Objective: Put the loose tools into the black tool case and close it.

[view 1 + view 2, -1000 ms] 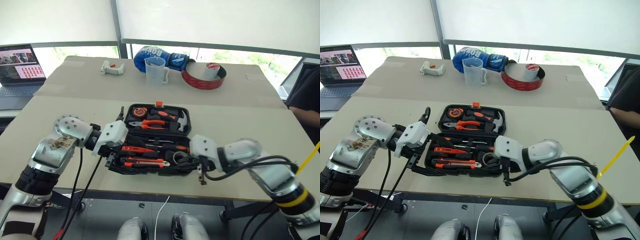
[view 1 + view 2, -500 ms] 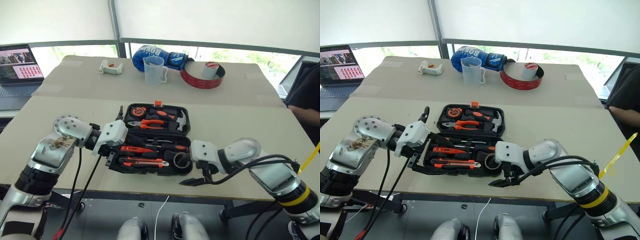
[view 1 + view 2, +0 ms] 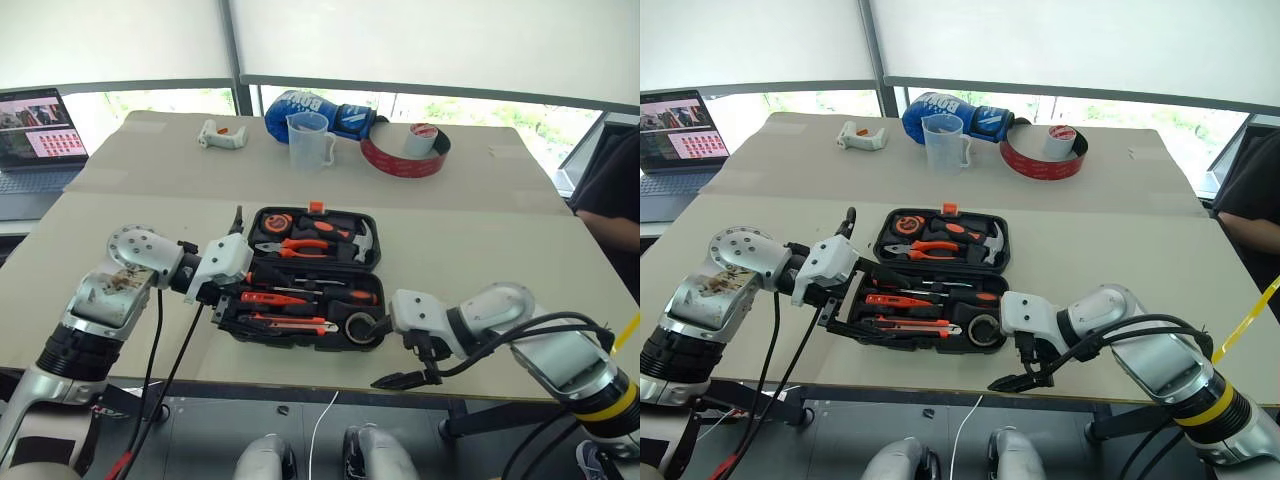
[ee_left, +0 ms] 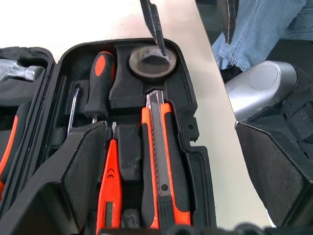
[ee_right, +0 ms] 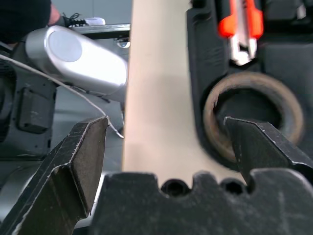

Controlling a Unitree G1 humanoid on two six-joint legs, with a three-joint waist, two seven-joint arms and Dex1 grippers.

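On the table [image 3: 480, 250] lies the open tool case [image 3: 372, 245], tape roll [image 3: 361, 327] and knife [image 3: 292, 321] inside; left gripper [image 3: 222, 305] spread wide at its edge; right gripper [image 3: 1025, 375] released, empty, beside it.

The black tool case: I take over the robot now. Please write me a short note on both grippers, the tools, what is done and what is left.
Left gripper: open, empty, at the left end of the black tool case.
Right gripper: open, empty, at the table's near edge, just off the case's right corner.
Tools: the small tape roll, utility knife, tester screwdriver and black-and-orange screwdriver lie in the case's near half.
Done: no loose tool shows on the table around the case.
Left: the case lies open; fold it shut and latch it.
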